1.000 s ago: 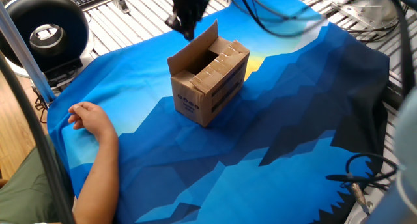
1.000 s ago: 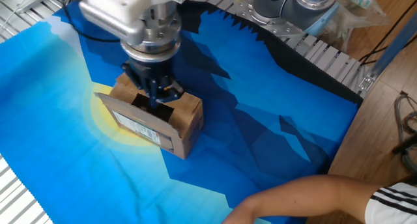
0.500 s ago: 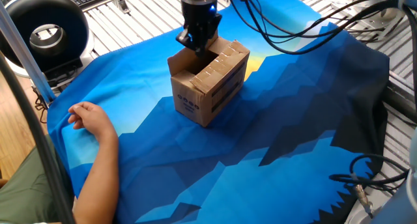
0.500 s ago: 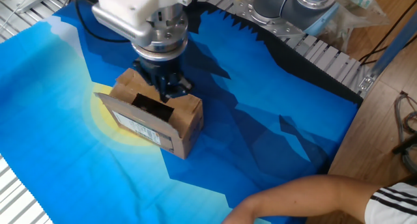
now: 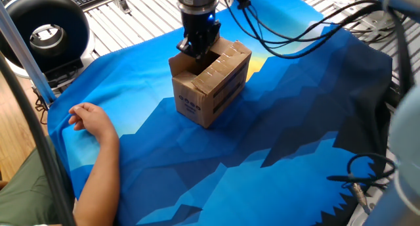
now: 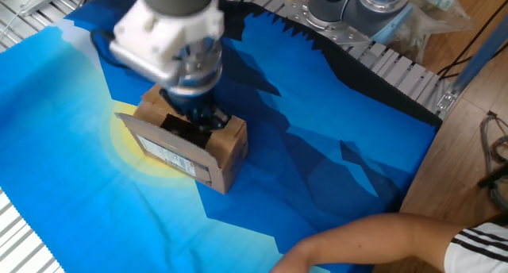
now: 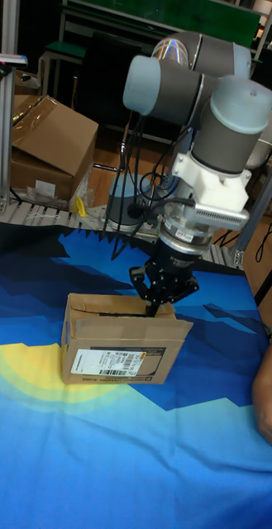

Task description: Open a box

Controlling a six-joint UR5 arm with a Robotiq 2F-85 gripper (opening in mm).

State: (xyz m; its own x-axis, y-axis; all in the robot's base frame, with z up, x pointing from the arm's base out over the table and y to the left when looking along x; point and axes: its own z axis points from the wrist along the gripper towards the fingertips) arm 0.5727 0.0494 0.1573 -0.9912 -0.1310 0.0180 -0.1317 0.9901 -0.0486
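The box (image 5: 211,81) is a small brown carton with dark print, standing on the blue cloth (image 5: 275,121). Its top shows a dark opening, and a labelled long flap stands along one side (image 6: 171,154). My gripper (image 5: 196,50) points straight down with its fingertips together, dipped into the opening at the box's far edge. In the other fixed view the gripper (image 6: 198,121) covers part of the opening. In the tall view the gripper (image 7: 159,307) meets the top rim of the box (image 7: 119,347). Whether it pinches a flap is hidden.
A person's hand (image 5: 88,116) rests on the cloth left of the box, and an arm (image 6: 357,240) lies at the near edge. A round black device (image 5: 44,30) stands at the back left. Cables (image 5: 367,177) lie at the right. A larger carton (image 7: 45,145) sits behind the table.
The gripper came down and moved over the box's far edge into its top. The flap that stood upright a second ago still stands up. The box has stayed put.
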